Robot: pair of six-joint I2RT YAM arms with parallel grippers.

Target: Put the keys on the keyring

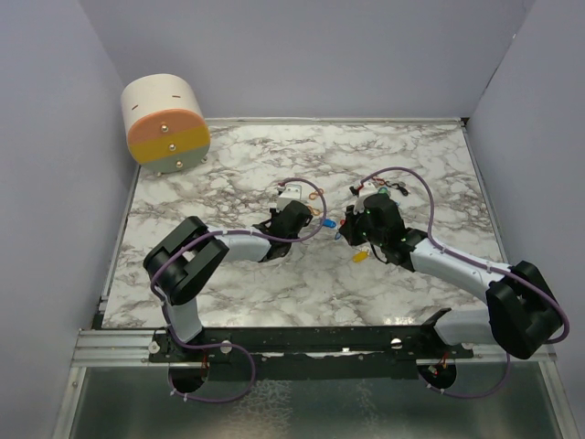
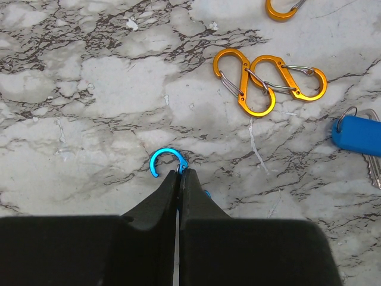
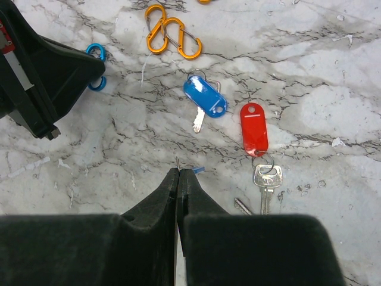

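Note:
My left gripper [image 2: 180, 171] is shut on a blue keyring clip [image 2: 162, 162], whose open loop sticks out past the fingertips just above the marble. My right gripper [image 3: 179, 170] is shut too. A thin metal tip and a blue sliver [image 3: 197, 170] poke out between its pads, apparently a small blue key. On the table beyond it lie a blue-tagged key [image 3: 205, 98] and a red-tagged key [image 3: 254, 128] with its metal blade [image 3: 266, 180]. From above, both grippers are near mid-table [image 1: 329, 226] but apart, with a yellow key [image 1: 360, 257] just in front.
Two linked orange figure-eight clips [image 2: 269, 81] lie ahead of the left gripper, with another [image 2: 281, 9] farther off. A cream and orange cylinder box [image 1: 165, 123] stands at the back left. More small pieces lie behind the right arm [image 1: 382, 191]. Grey walls enclose the table.

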